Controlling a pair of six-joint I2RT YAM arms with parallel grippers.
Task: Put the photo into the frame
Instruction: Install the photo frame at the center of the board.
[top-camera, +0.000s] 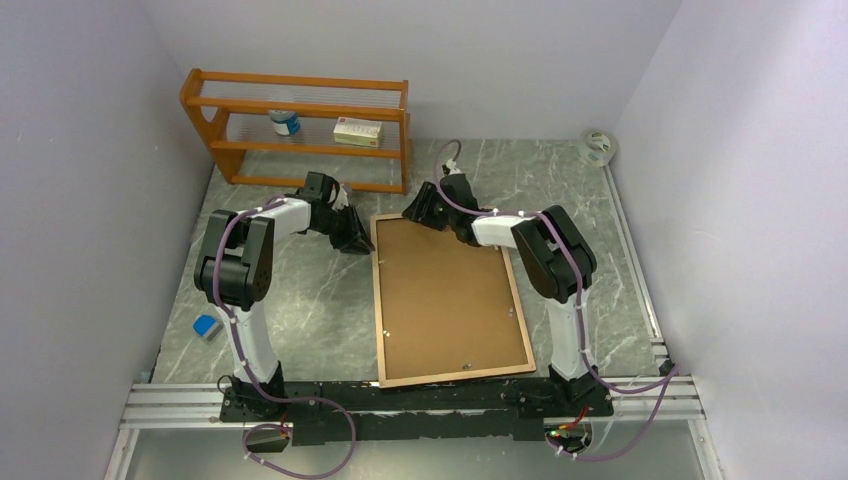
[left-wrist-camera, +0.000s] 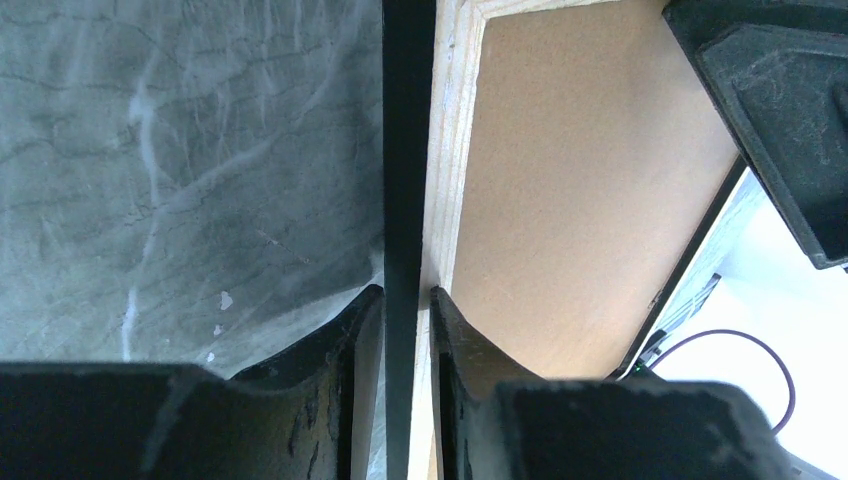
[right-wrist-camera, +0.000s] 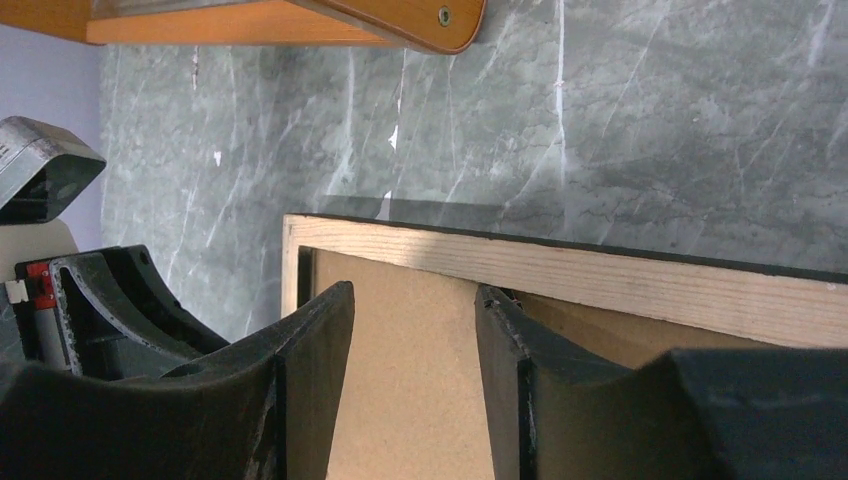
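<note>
The frame (top-camera: 377, 300) lies face down on the table, its light wood reverse up. A plain brown backing board (top-camera: 450, 300) fills it. The photo is out of view. My left gripper (top-camera: 362, 240) is shut on the frame's left rail near the far left corner. In the left wrist view the jaws (left-wrist-camera: 407, 295) pinch the black edge (left-wrist-camera: 408, 150). My right gripper (top-camera: 418, 212) is half open and empty over the far end. In the right wrist view its fingers (right-wrist-camera: 415, 290) straddle the board (right-wrist-camera: 410, 380) just inside the wood rail (right-wrist-camera: 600, 275).
An orange-brown shelf rack (top-camera: 300, 130) stands at the back left with a blue-capped jar (top-camera: 285, 120) and a small box (top-camera: 357, 131). A tape roll (top-camera: 598, 146) sits at the back right. A small blue object (top-camera: 207, 327) lies at the left.
</note>
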